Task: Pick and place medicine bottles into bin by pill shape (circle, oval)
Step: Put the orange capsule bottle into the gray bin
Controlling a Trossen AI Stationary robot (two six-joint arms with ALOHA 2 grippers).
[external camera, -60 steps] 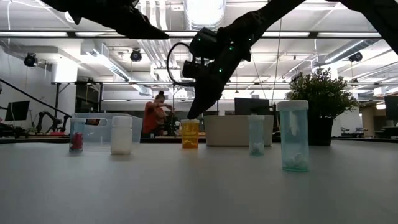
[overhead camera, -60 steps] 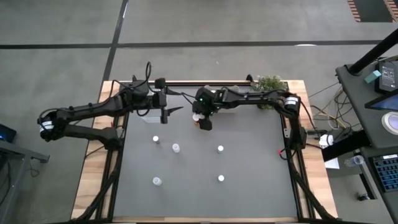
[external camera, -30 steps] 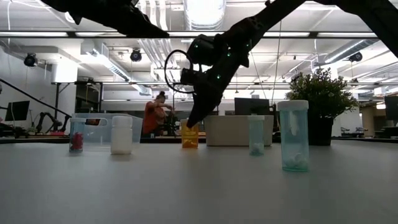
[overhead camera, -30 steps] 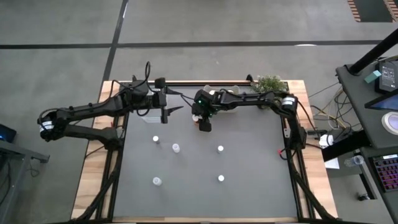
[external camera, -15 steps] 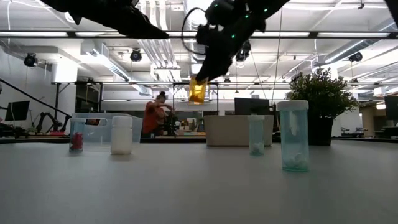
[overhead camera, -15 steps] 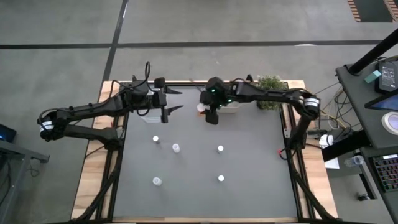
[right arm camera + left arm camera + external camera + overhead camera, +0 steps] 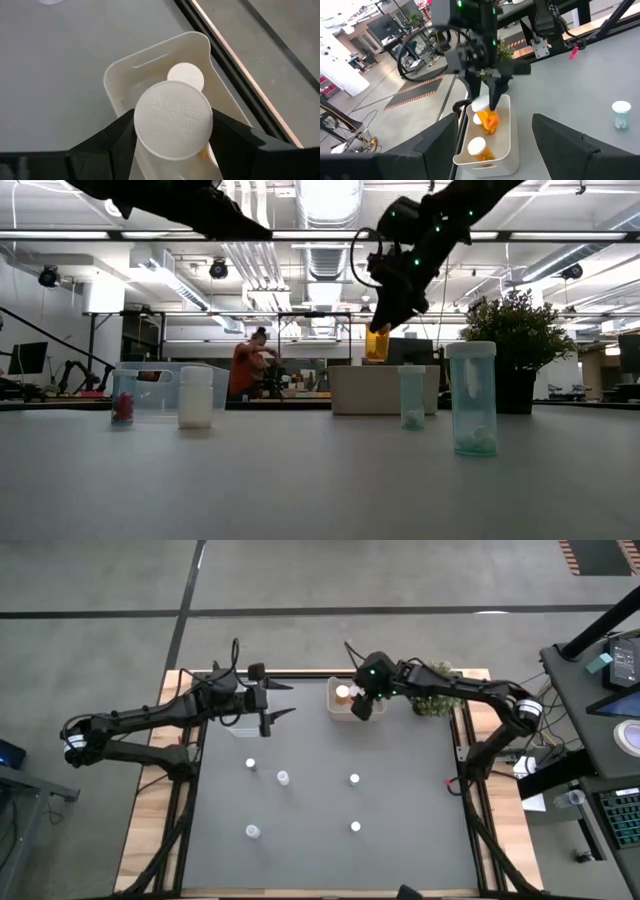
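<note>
Orange bottle [image 7: 489,121], round white cap | right claw [image 7: 362,706] clamped | over smooth white bin [image 7: 336,712]

right gripper [image 7: 357,700] jaws clamped, left gripper [image 7: 283,700] jaws apart

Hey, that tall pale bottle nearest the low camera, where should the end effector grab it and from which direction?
Probably at the white cap of the tall pale bottle, descending from straight above. It stands upright and apart from the smaller bottle, so there looks to be room either side for the fingers.
</note>
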